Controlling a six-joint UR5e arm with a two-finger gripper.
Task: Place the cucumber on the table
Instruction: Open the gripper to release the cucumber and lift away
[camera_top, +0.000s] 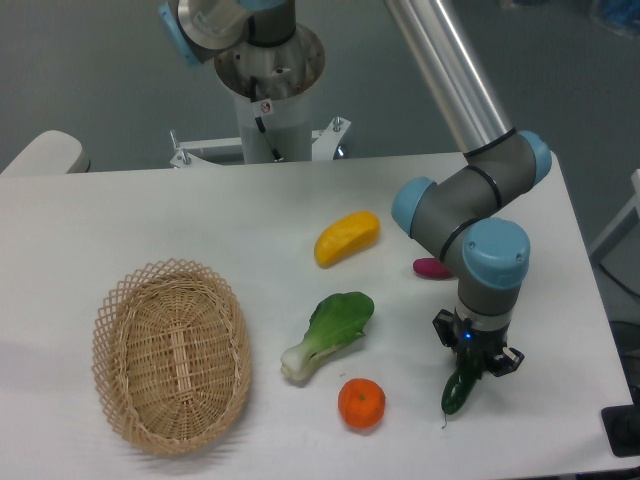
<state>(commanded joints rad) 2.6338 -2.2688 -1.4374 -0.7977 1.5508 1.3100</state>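
The tool grips the cucumber (stem tip down) low over the tabletop, right of an orange.

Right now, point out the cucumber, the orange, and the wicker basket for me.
cucumber (457, 391): fixed camera view, on its dark green lower body below the pincer.
orange (361, 403): fixed camera view, on the middle of the fruit.
wicker basket (123, 287): fixed camera view, on its upper left woven rim.

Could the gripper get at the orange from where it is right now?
Probably yes, but not yet: the gripper is shut on the cucumber. The orange sits apart from the bok choy, with bare table between it and the gripper.
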